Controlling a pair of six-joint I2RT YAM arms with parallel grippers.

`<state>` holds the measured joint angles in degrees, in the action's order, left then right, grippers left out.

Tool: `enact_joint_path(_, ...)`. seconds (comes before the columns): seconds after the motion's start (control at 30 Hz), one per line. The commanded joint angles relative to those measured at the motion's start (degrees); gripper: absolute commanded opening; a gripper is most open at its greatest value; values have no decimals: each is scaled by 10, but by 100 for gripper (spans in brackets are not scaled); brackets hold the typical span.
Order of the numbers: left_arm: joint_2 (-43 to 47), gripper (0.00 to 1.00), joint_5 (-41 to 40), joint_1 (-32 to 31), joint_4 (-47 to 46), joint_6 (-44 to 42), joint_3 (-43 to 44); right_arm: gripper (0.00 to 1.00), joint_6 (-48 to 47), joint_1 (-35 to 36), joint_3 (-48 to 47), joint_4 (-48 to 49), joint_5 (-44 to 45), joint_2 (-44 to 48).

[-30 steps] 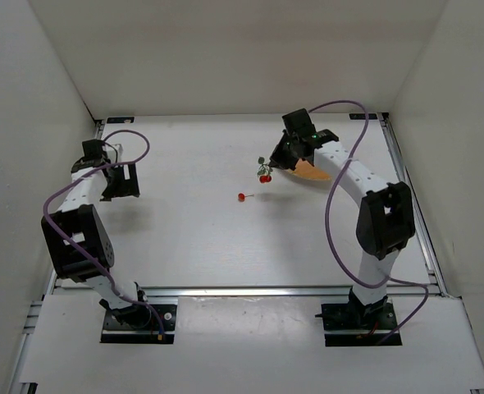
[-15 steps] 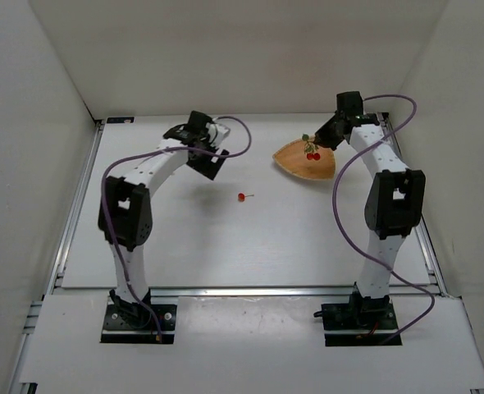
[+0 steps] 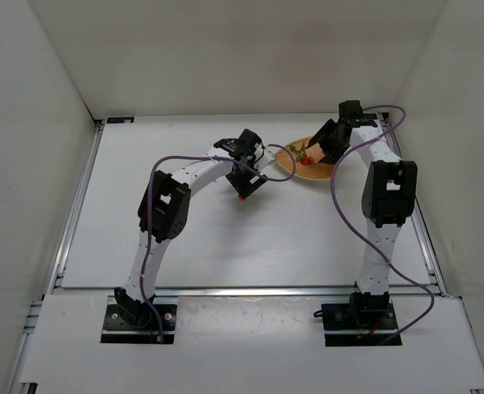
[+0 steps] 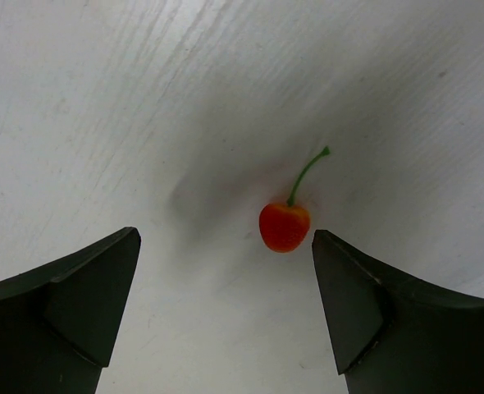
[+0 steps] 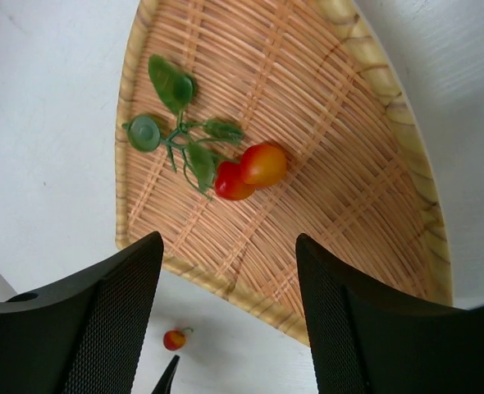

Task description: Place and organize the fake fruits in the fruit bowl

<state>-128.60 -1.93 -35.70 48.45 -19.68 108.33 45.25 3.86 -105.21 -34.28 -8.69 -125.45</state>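
- Already inside the fruit bowl (image 5: 340, 189): a pair of fake fruits (image 5: 246, 172), two red-orange berries touching each other, with green leaves and a stem at about 10 o'clock from them in the right wrist view.
- Lying on the woven floor of the bowl, nearer to its 9 o'clock rim than to its 3 o'clock rim in that view.
- Outside the bowl: one single berry (image 4: 285, 227) on the white table (image 3: 184, 238), at about 8 o'clock from the bowl in the top view and apart from it.
- Thin green stem on this berry, pointing to about 1 o'clock in the left wrist view.
- Left gripper (image 4: 226, 238) low over the single berry, fingers wide apart with one on each side of it.
- Berry closer to the finger at 3 o'clock, with a small gap visible between them; nothing gripped.
- Right gripper (image 5: 228, 242) above the bowl, fingers spread apart and holding nothing.
- Bowl at about 1 o'clock from the middle of the table in the top view, partly hidden under the right gripper.
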Motion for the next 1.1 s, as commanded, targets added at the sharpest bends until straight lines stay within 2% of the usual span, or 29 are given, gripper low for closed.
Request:
enact_joint_path(0.0,17,96,23,-5,16,-17,26,71,-43,-3,-9,-1,-21,54)
enact_joint_path(0.27,-15,76,45,-5,56,-28,15,71,-66,-3,40,-1,-8,116)
enact_joint_path(0.4,-37,68,45,-5,56,-17,43,71,-72,-3,56,-1,-3,129)
enact_joint_path(0.73,-53,66,58,-5,51,-6,61,71,-83,-3,84,-1,3,153)
enact_joint_path(0.77,-54,63,58,-5,51,-6,61,71,-83,-3,84,-1,8,153)
enact_joint_path(0.87,-54,43,58,-5,51,-6,61,71,-83,-3,89,-1,8,153)
enact_joint_path(0.93,-54,24,58,-5,51,-6,61,71,-83,-8,84,-6,8,153)
enact_joint_path(1.07,-54,22,58,-5,51,-6,78,71,-83,-8,78,-6,8,153)
